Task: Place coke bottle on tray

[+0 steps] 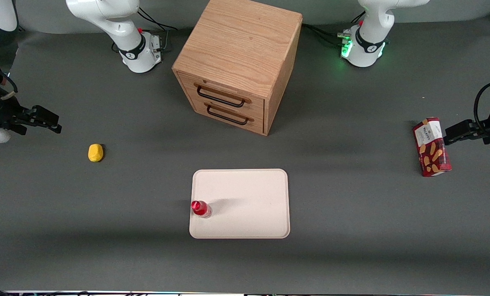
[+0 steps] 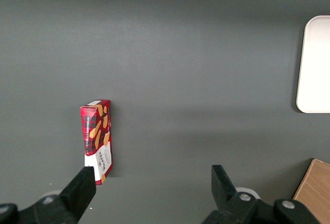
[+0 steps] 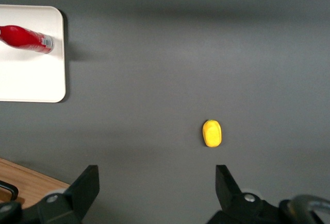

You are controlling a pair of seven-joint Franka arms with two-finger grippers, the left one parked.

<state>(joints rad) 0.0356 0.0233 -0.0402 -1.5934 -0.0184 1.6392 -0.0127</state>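
Note:
The coke bottle [image 1: 200, 208], small and red with a red cap, stands upright on the cream tray [image 1: 249, 197], close to the tray's edge toward the working arm's end; the right wrist view shows the bottle [image 3: 26, 38] on the tray [image 3: 36, 80] too. My gripper [image 1: 51, 121] hangs well away at the working arm's end of the table, above the mat and farther from the front camera than the tray. Its fingers are spread wide with nothing between them [image 3: 157, 183].
A yellow lemon-like object [image 1: 95, 152] lies on the mat between the gripper and the tray. A wooden two-drawer box [image 1: 238, 61] stands farther from the front camera than the tray. A red snack box [image 1: 431, 146] lies toward the parked arm's end.

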